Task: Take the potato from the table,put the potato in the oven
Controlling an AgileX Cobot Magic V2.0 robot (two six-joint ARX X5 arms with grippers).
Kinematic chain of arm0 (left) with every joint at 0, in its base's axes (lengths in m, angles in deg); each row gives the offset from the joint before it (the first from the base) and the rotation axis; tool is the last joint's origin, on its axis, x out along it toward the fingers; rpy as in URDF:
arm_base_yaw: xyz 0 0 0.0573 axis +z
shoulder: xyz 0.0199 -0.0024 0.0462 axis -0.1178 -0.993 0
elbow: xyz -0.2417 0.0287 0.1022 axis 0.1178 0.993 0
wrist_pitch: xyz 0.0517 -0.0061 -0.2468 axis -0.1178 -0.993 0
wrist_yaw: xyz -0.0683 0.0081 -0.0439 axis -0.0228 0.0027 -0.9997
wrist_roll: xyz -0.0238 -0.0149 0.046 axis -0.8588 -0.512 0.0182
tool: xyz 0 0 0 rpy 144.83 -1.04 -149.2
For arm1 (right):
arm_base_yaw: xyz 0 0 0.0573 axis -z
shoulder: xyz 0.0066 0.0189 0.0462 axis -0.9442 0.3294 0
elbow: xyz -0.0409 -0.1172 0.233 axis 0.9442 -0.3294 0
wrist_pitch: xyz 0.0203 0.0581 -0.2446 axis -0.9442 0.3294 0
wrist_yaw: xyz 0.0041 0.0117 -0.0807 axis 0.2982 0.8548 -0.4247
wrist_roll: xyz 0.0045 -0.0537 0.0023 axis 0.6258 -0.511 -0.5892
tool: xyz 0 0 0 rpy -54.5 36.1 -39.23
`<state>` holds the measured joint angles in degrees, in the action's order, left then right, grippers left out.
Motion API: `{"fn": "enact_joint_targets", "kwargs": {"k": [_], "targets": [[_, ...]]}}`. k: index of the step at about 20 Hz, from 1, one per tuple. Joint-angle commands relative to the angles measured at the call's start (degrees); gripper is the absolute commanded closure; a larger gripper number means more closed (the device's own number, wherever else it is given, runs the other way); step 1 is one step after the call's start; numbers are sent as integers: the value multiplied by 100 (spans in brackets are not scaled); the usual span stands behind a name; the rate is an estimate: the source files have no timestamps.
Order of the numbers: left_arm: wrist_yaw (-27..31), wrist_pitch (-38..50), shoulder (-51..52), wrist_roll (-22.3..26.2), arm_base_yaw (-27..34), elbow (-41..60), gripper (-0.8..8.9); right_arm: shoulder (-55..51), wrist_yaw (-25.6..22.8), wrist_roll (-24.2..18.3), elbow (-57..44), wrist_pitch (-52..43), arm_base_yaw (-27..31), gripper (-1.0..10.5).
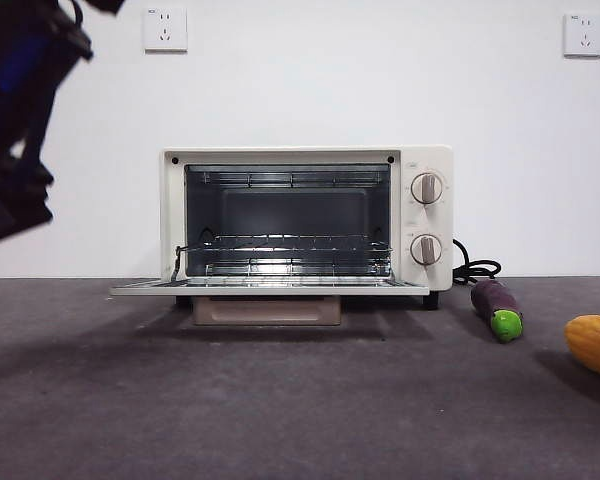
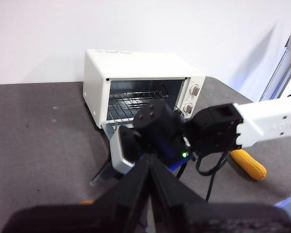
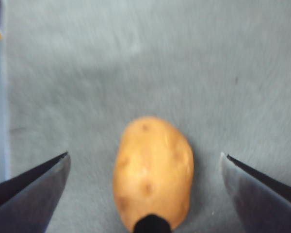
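Both jaws of my right gripper (image 3: 145,194) stand wide apart, straddling the potato (image 3: 153,172), which lies on the table (image 3: 184,63) untouched, so I judge I'm lined up to grasp. My left gripper (image 2: 150,165), jaws together, waits aside. I see the oven (image 1: 305,220) door down, ready to receive.

Front view never catches the potato (image 3: 153,172), and the corn cob (image 1: 595,345) runs off the picture's edge there. Right wrist view is blurred across the tabletop (image 3: 184,63), with the potato's near end hidden behind a dark stub.
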<state>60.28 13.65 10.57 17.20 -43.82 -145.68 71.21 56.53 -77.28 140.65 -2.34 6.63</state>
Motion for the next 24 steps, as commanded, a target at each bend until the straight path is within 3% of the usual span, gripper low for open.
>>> {"fn": "enact_joint_targets", "kwargs": {"k": [1, 17, 18, 20, 23, 24], "targets": [[-55, 24, 24, -39, -13, 4, 819, 157, 57, 111, 2, -63, -31, 285], [-17, 24, 24, -44, -13, 4, 819, 581, 227, 540, 2, -28, 44, 326], [-17, 24, 24, -44, -13, 4, 819, 625, 232, 560, 2, -35, 44, 343], [-17, 24, 24, -44, -13, 4, 819, 632, 245, 575, 2, -7, 46, 522], [-15, 24, 24, -44, -13, 4, 819, 634, 243, 608, 2, 57, 46, 580], [-15, 24, 24, -44, -13, 4, 819, 634, 240, 627, 2, 92, 46, 658]]}}
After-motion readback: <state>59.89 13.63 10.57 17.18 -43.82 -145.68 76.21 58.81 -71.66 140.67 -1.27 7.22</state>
